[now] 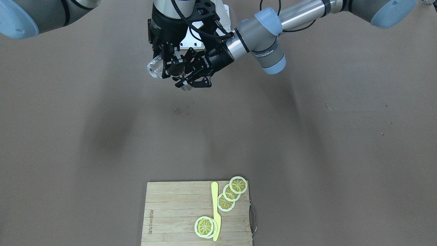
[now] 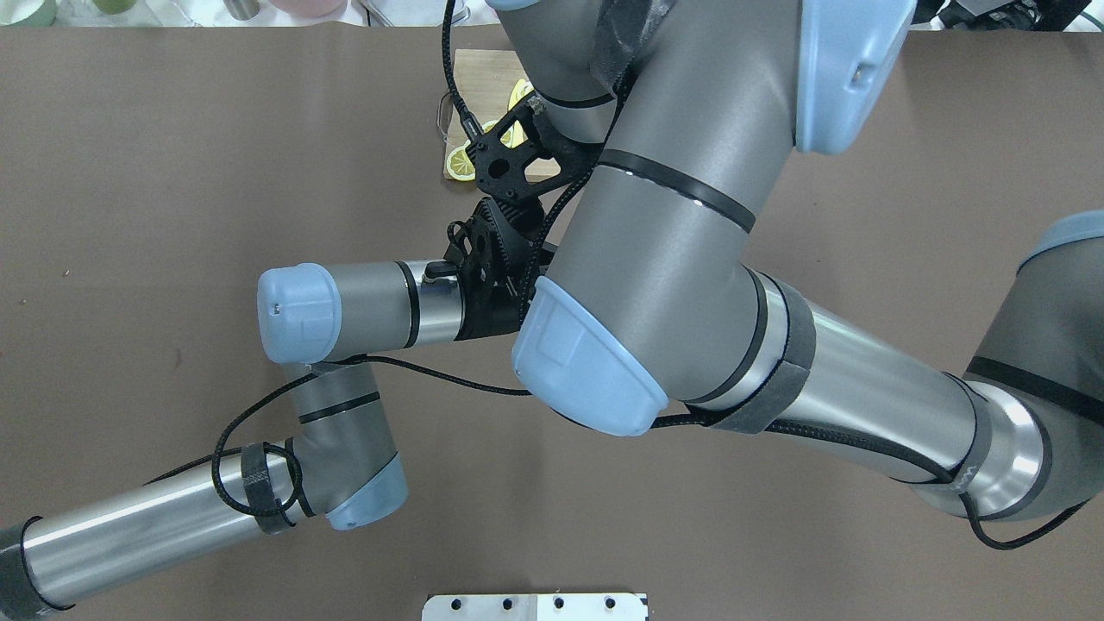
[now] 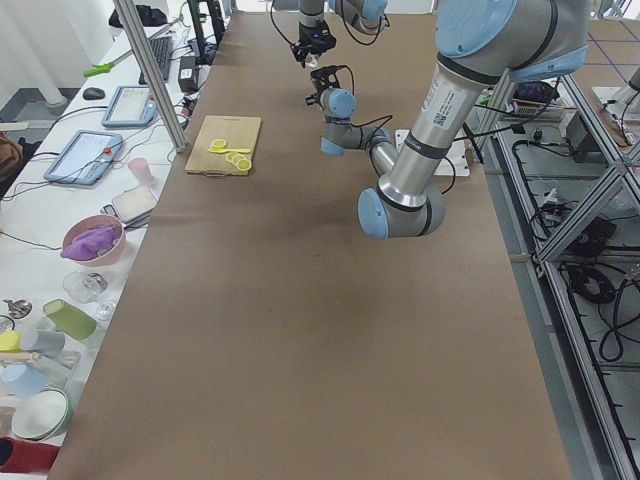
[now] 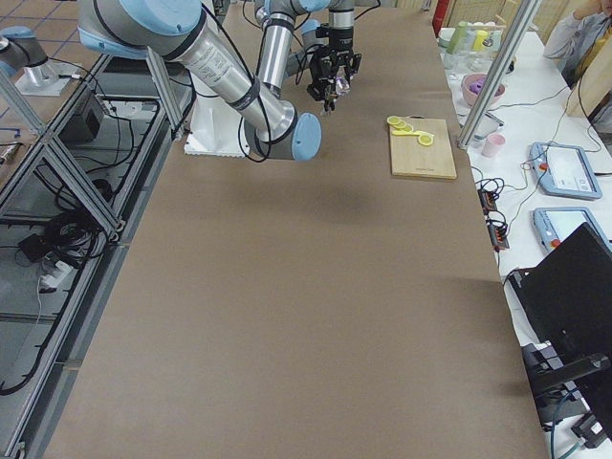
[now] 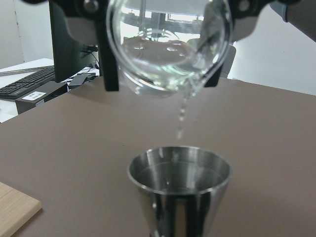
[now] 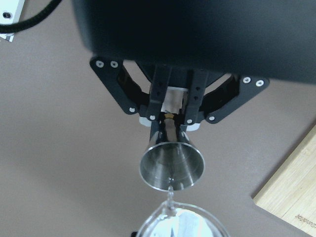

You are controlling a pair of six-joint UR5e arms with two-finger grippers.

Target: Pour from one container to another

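Two end effectors meet in the air above the brown surface (image 1: 85,164), on the robot's side of it, each clamped on one vessel. The right end effector (image 1: 168,68) hangs downward with its fingers closed on the sides of the small clear glass cup with a pinched pouring lip (image 5: 168,49). The cup is tipped so that the lip points down. The left end effector (image 6: 170,127) reaches in sideways and grips the small grey stainless-steel hourglass jigger (image 6: 172,168) below its upper cone, holding it upright with the open mouth upward.

The cup's lip sits just above the jigger's rim, near but apart from it. A thin, broken thread of clear liquid (image 5: 181,118) drops from the lip into the cone. Some liquid remains in the cup, and a little shows in the bottom of the jigger.

Both vessels look light and rigid. The glass is smooth, likely slippery when wet, and breakable, so a moderate squeeze across its body, clear of the lip, suits it best. The polished jigger seats naturally at its narrow waist, where the flaring cones stop it from sliding. Its small mouth leaves little margin for a wandering stream.

Well apart, a wooden cutting board (image 1: 170,212) carries lemon slices (image 1: 230,193) and a yellow knife (image 1: 215,208).
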